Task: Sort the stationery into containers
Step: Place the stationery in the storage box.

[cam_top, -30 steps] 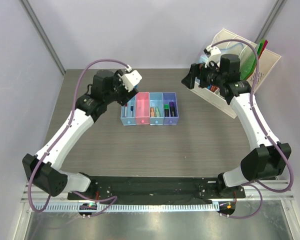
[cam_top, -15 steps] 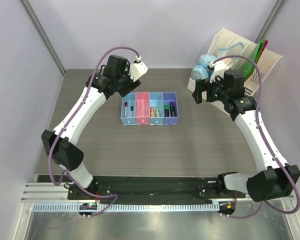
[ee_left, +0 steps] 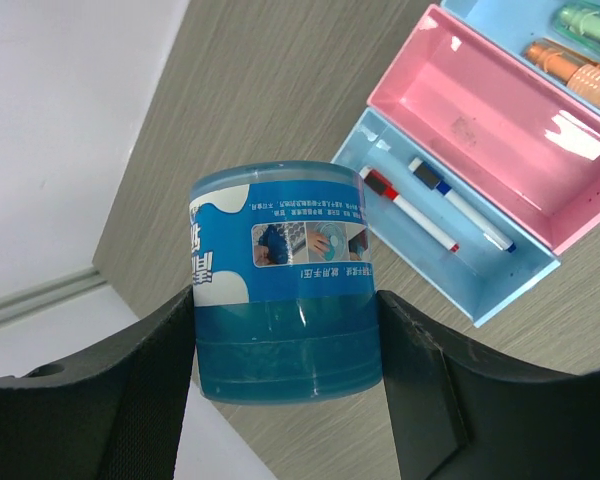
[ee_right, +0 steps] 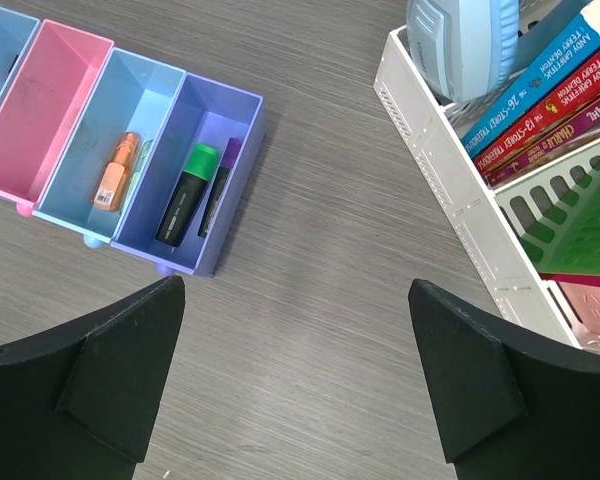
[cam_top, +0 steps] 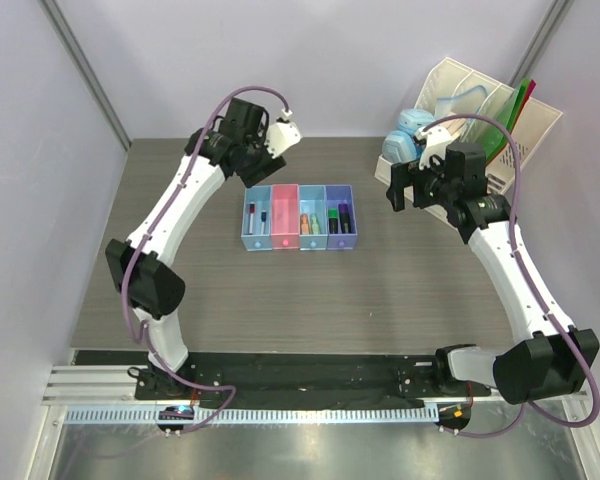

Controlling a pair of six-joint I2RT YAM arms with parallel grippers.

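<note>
Now the left gripper has swung farther back, clamped on the round blue roll, which hangs over the table just behind the left end of the containers. To my eye the bare pink tray is where it belongs. The right gripper has backed off the white rack, jaws wide and empty. From overhead the roll is hidden by the left gripper itself, and the rack's contents are partly hidden.

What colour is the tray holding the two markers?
The tray is light blue; left wrist view shows it best.
</note>
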